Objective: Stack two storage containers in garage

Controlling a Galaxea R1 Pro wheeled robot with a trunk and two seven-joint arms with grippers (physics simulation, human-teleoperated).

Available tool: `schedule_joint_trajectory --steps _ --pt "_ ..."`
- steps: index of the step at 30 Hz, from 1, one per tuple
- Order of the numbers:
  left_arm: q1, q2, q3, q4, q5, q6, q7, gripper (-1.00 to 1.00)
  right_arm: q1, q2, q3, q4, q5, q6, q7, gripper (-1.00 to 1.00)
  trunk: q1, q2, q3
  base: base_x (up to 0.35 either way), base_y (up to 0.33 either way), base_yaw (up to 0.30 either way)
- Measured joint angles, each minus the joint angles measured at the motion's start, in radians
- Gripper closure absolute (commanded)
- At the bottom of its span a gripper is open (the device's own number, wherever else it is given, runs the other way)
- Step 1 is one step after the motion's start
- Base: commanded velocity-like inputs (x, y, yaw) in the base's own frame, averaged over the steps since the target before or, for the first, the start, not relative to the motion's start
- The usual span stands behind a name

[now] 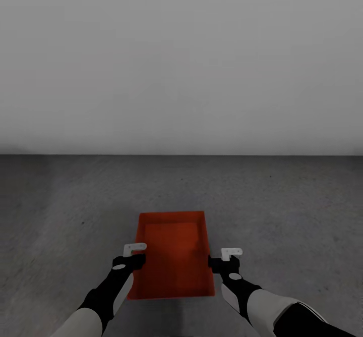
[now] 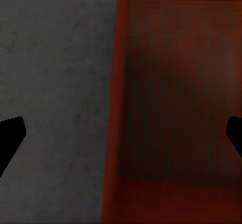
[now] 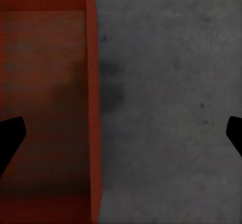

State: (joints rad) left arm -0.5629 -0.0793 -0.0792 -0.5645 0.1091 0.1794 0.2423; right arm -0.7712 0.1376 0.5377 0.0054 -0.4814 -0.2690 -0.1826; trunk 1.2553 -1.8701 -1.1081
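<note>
One orange-red storage container (image 1: 174,256) lies flat on the dark grey concrete floor (image 1: 282,201) of the garage, its long side running away from me. My left gripper (image 1: 132,256) hovers over its left wall, open, with one finger (image 2: 11,136) over the floor and the other over the tray (image 2: 176,93). At the opposite wall my right gripper (image 1: 226,259) is open in the same way, straddling the thin wall with the tray's inside (image 3: 45,83) on one side. Neither gripper holds anything. A shadow falls on the tray's bottom.
A plain white wall (image 1: 181,64) rises a short way beyond the container. Bare mottled concrete spreads to the left, right and ahead of the tray.
</note>
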Motion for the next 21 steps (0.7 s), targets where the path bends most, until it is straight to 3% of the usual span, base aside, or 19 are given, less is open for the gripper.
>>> schedule_joint_trajectory --steps 21 --pt "0.000 0.000 0.001 0.002 0.000 0.000 0.000 -1.00 0.000 0.000 0.000 0.000 0.000 -0.001 0.000 -1.00 -0.081 0.147 0.066 0.000 0.000 0.000"
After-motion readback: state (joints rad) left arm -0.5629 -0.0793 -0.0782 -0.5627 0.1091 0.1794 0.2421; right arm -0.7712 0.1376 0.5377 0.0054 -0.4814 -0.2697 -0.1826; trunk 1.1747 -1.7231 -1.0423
